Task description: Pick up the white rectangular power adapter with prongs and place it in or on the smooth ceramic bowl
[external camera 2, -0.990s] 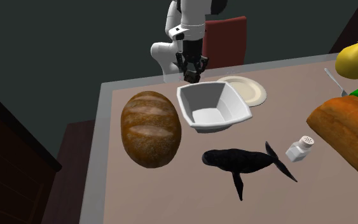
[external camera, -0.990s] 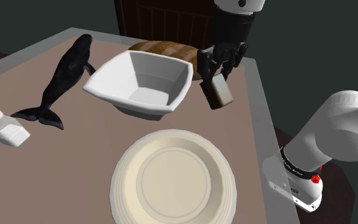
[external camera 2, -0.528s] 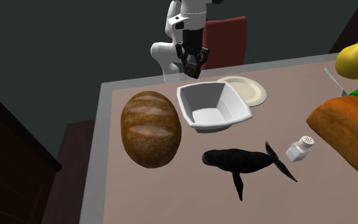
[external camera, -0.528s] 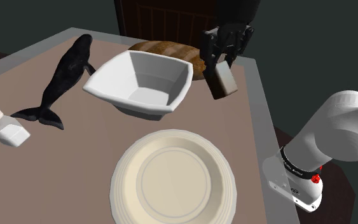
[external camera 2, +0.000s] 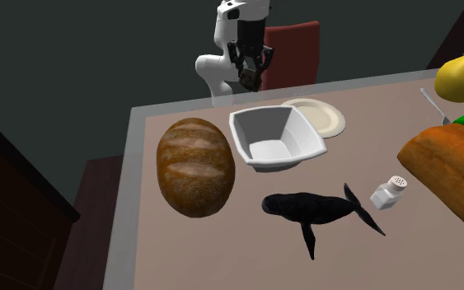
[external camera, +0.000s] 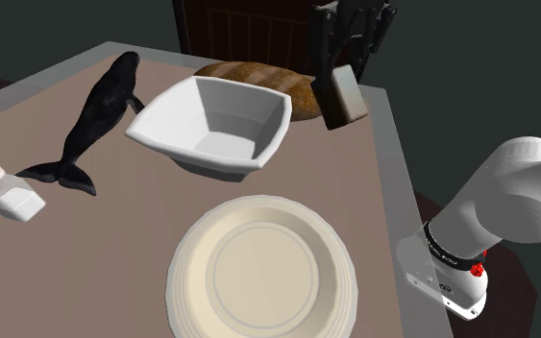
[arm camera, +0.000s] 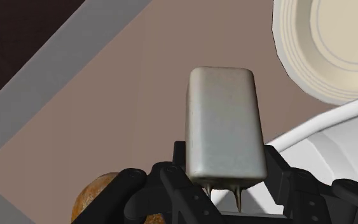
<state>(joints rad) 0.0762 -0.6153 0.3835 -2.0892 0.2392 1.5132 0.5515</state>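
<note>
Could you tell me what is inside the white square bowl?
Nothing visible: the bowl has bare white walls and floor. In the shoulder view its near rim hides a strip inside. The gripper holds the adapter beside the bowl.

The adapter is a pale grey-white rectangular block with rounded edges. Two short prongs project from the end nearest the gripper. The black fingers clasp it on both sides, and it hangs tilted, clear of the table. The bowl is white, smooth and square-cornered. It stands upright on the table, lower than the adapter and toward the shoulder view's left.
</note>
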